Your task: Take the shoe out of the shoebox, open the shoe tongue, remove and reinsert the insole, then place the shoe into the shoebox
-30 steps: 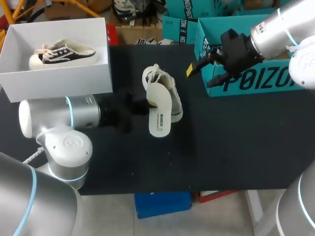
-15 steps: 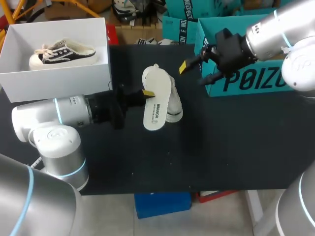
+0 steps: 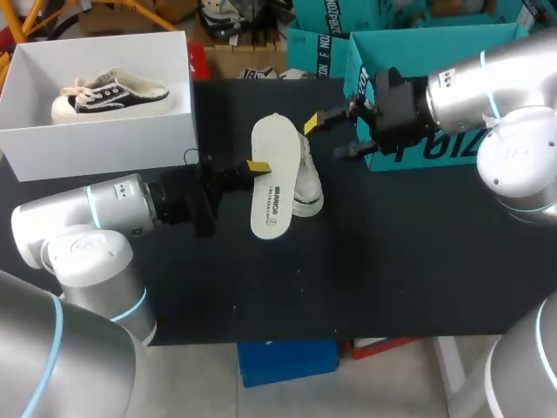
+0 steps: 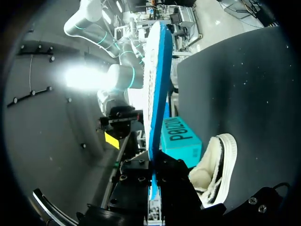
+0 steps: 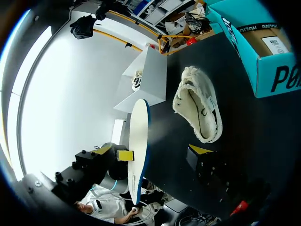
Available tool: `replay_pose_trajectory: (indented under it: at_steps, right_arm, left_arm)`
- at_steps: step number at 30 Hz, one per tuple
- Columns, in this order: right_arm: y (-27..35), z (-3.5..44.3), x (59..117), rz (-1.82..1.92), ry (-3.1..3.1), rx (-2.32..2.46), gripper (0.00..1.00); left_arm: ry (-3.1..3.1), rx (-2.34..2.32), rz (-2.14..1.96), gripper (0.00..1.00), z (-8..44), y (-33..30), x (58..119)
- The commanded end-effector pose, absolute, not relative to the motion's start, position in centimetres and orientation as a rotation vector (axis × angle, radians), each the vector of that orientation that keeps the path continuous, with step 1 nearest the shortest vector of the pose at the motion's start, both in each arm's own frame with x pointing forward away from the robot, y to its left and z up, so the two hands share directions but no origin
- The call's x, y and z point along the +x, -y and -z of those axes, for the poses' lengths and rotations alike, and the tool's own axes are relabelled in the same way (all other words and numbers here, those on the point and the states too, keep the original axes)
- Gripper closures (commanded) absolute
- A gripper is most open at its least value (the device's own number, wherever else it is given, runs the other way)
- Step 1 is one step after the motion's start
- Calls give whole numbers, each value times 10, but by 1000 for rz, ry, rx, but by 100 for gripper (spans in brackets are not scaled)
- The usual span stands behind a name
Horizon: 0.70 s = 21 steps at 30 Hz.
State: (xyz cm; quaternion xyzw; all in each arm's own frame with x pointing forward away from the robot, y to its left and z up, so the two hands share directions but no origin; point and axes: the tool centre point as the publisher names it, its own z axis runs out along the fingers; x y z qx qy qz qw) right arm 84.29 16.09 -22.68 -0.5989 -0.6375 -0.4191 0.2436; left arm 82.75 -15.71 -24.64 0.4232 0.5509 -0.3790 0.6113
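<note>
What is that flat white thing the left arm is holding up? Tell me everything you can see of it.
It is the shoe's insole: a thin, foot-shaped pad that looks like foam. One face is white with dark print; the other face and the edge are blue. The left end effector pinches one long side near the middle and holds it in the air beside the pale fleecy shoe, apart from it. Nothing else touches it.

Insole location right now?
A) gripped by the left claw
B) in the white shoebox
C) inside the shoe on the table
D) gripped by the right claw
A: the left claw is shut on the insole, which is held outside the shoe, while the right claw is open and apart from it.
</note>
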Motion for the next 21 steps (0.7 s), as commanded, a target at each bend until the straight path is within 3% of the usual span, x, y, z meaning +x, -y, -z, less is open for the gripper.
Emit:
replay_pose_trajectory:
  at_steps: [1, 21]
  right_arm:
    - [-166, 235, 836, 1223, 1697, -1625, 0]
    - [-179, 233, 832, 1298, 1666, -1568, 0]
  left_arm:
    - [-1265, 956, 878, 100, 248, 156, 825]
    - [-1275, 952, 912, 100, 251, 159, 828]
